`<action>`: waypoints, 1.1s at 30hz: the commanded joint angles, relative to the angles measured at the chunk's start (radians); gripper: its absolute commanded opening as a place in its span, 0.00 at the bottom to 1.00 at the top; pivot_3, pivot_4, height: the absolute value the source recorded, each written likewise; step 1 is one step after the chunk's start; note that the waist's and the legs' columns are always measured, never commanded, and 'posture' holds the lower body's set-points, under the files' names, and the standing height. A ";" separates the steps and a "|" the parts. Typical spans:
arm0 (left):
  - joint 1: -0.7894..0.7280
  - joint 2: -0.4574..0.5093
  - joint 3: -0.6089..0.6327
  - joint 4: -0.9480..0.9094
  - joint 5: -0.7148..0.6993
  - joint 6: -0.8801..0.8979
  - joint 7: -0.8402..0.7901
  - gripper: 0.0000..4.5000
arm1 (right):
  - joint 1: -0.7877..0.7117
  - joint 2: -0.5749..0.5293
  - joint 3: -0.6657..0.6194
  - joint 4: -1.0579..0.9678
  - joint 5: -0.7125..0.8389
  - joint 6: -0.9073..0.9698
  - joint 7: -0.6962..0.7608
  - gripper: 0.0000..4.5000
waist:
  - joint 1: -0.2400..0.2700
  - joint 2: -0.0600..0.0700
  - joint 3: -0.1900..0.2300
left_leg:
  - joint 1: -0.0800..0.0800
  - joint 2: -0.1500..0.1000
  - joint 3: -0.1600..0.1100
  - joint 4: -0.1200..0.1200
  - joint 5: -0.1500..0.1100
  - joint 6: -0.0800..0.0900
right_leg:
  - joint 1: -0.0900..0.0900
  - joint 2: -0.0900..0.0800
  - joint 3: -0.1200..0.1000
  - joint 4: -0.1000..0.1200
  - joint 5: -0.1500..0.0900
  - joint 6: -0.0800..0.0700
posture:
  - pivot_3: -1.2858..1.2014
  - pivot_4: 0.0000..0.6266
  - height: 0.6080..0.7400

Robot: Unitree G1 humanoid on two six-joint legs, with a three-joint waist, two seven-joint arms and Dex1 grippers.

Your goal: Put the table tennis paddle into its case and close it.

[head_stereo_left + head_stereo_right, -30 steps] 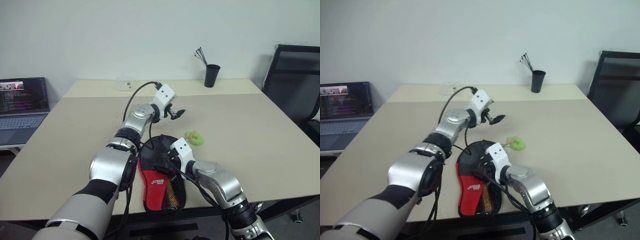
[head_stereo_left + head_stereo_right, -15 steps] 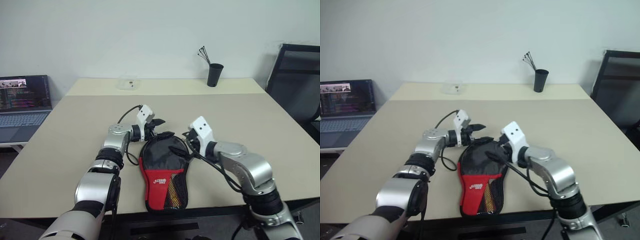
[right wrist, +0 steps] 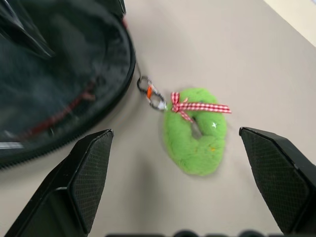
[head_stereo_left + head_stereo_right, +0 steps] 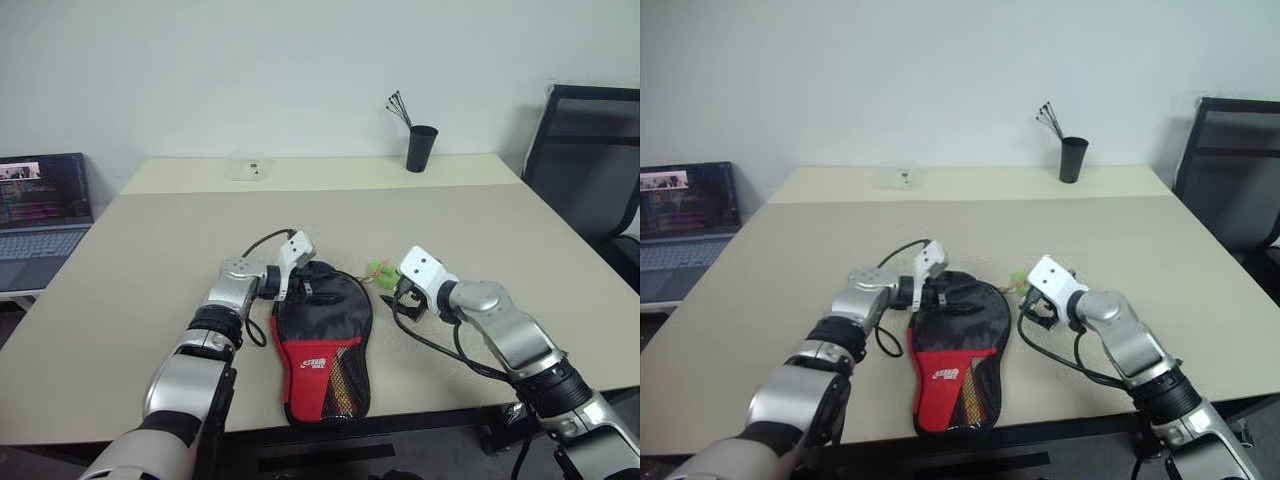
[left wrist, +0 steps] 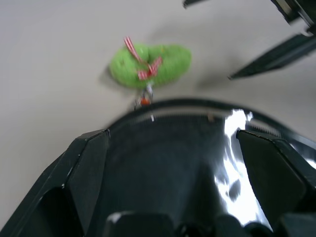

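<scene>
The case [image 4: 322,340], black fabric with a red panel and mesh pocket, lies flat near the table's front edge, round end away from me. Its fuzzy green tag [image 4: 382,270] rests on the table off the round end's right side. The table tennis paddle is hidden from view. My left gripper [image 4: 306,287] is open at the case's upper left rim, its fingers [image 5: 86,163] spread over the black fabric [image 5: 173,158]. To the right of the case, my right gripper [image 4: 400,296] is open and empty, with the tag [image 3: 195,129] between its fingers [image 3: 91,170].
A laptop [image 4: 40,215] sits on a side desk at the left. A black cup of pens [image 4: 421,148] and a small clear box [image 4: 246,167] stand at the table's far edge. A black chair [image 4: 590,150] is at the right.
My left gripper dropped from above the table to the case's upper left rim. My right gripper swung off the case to the right, ending beside the green tag.
</scene>
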State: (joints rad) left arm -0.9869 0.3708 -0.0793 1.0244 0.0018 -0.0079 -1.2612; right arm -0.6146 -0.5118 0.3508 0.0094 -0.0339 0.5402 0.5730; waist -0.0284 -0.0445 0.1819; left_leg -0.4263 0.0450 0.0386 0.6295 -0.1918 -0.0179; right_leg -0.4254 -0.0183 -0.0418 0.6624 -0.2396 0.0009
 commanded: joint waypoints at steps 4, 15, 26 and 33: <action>0.018 0.027 -0.027 -0.049 -0.001 -0.006 -0.051 1.00 | -0.077 0.051 0.017 0.182 -0.082 -0.168 -0.011 1.00 | 0.000 0.000 0.000 | 0.000 0.000 0.000 0.000 0.000 0.000 | 0.000 0.000 0.000 0.000 0.000 0.000 | 0.52 0.24 1.00; 0.081 0.045 -0.019 -0.141 -0.038 0.043 -0.103 1.00 | -0.205 0.149 -0.006 0.541 -0.133 -0.332 -0.047 1.00 | -0.002 0.000 0.000 | 0.003 0.000 0.002 0.000 0.000 0.000 | 0.001 0.000 0.002 0.002 0.000 0.000 | 0.52 0.24 1.00; 0.094 0.048 -0.034 -0.156 -0.040 0.048 -0.096 1.00 | -0.259 0.196 0.004 0.711 -0.172 -0.361 -0.029 0.59 | -0.003 0.000 -0.001 | 0.010 0.001 0.002 0.001 0.000 0.000 | 0.005 0.000 0.005 0.004 0.001 -0.001 | 0.52 0.24 1.00; 0.051 0.032 -0.052 -0.101 -0.028 0.012 -0.102 1.00 | -0.270 0.202 -0.002 0.753 -0.186 -0.334 -0.034 0.11 | 0.002 0.000 -0.001 | 0.010 0.001 0.003 0.001 0.000 0.000 | 0.006 -0.001 0.004 0.004 0.001 -0.001 | 0.52 0.24 1.00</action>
State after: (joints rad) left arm -0.9042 0.4081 -0.1244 0.9195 -0.0274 0.0263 -1.3564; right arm -0.8808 -0.3011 0.3581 0.7238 -0.1918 0.1720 0.5531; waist -0.0269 -0.0443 0.1813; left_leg -0.4168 0.0463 0.0414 0.6303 -0.1915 -0.0178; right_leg -0.4197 -0.0195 -0.0375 0.6668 -0.2387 -0.0005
